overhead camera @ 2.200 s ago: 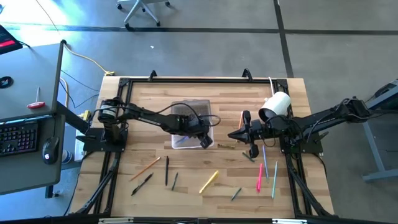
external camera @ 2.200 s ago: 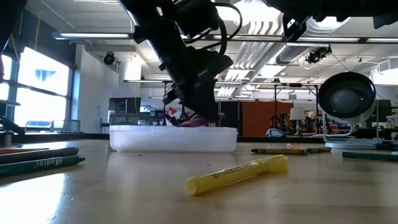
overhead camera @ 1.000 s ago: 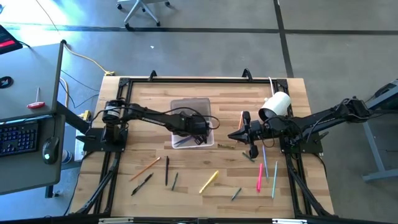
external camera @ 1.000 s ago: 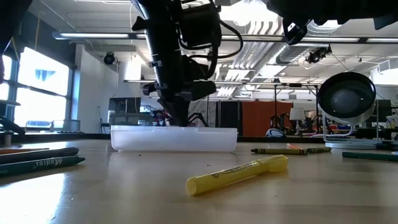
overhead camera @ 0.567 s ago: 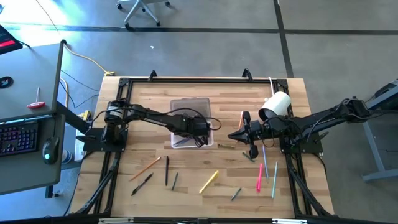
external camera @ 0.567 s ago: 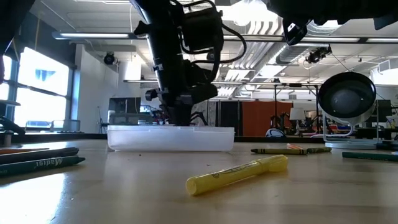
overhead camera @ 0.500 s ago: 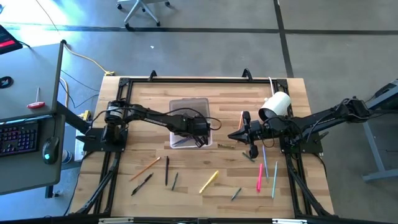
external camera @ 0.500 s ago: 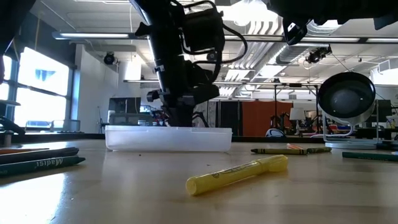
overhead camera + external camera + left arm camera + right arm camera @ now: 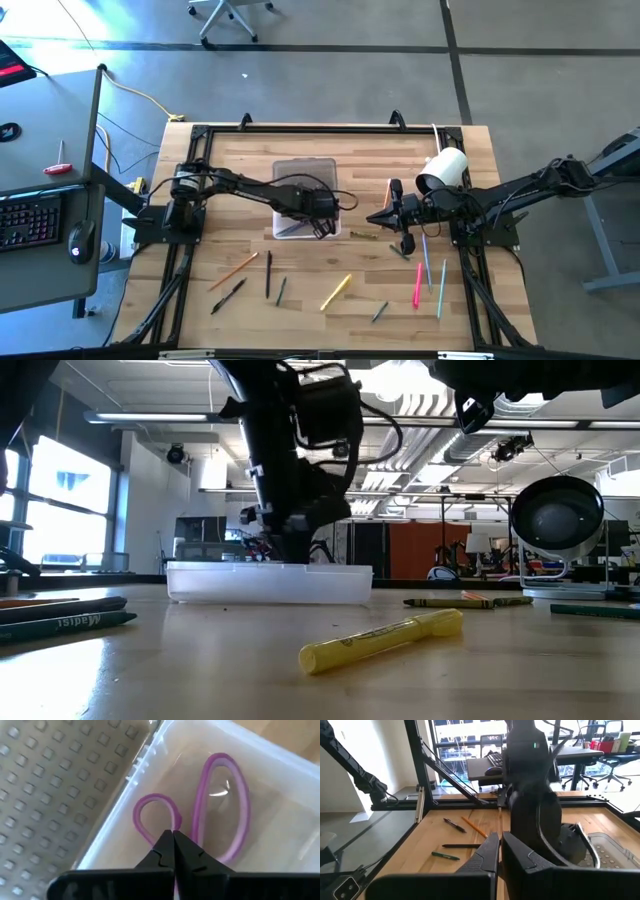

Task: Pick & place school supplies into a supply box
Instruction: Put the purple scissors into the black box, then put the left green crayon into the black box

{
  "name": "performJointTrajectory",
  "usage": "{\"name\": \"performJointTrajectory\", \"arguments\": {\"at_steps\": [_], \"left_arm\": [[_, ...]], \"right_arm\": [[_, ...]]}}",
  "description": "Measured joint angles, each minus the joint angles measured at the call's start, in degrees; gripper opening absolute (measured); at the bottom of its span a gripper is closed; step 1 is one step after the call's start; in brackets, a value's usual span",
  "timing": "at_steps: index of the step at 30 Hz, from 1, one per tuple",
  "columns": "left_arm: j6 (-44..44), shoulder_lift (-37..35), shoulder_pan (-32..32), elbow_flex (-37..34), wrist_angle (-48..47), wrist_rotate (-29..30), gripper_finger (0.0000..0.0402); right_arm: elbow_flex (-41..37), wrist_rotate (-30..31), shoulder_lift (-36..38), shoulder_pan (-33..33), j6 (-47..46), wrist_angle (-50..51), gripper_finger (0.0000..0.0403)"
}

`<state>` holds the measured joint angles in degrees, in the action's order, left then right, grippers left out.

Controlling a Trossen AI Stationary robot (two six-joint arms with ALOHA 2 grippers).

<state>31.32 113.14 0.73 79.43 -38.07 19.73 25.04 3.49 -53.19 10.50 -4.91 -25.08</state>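
Scissors with pink-purple looped handles [image 9: 220, 810] are shown lying inside the small clear plastic supply box [image 9: 297, 226], which rests near the middle of the wooden table [image 9: 450, 310] with its textured greyish lid [image 9: 55, 785] folded open beside it. The left gripper [image 9: 173, 840] is lowered into the box, its fingers drawn together directly over the junction of the two handle loops; whether the handle is pinched between them or merely touched cannot be told. The right gripper [image 9: 499, 845] is held closed and empty, waiting above the table to the right of the box, beside a white mug lying on its side. Loose pens, pencils and markers, among them a yellow highlighter [image 9: 385, 638], are scattered across the near half of the table. For the step in hand, a clean deposit is judged to require a full release and a straight upward withdrawal, so that neither scissors nor light box is dragged along.
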Motion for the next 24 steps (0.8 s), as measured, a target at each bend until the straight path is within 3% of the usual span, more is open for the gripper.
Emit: {"name": "performJointTrajectory", "arguments": {"at_steps": [4,8,15,20,24], "left_arm": [[-4.26,-1.94,0.0,4.84,-2.68,-3.5,0.0014],[-11.66,-2.9,0.02,10.76,-7.76,-5.39,0.003],[-19.59,-5.01,0.01,23.6,-29.5,-5.54,0.0068],[-19.1,-8.79,0.02,30.11,-46.48,1.25,0.0061],[-11.91,-15.61,0.02,29.29,-52.45,7.71,0.0041]], "right_arm": [[0.0,0.0,0.0,0.0,-1.11,0.12,0.0],[0.0,0.0,0.0,0.0,-1.75,0.95,0.0009],[0.0,4.46,-2.81,0.0,-1.6,3.52,0.0074],[0.75,5.6,-8.34,-0.02,-3.41,3.58,0.0128],[3.01,5.18,-13.74,0.78,-4.1,3.76,0.0156]]}}
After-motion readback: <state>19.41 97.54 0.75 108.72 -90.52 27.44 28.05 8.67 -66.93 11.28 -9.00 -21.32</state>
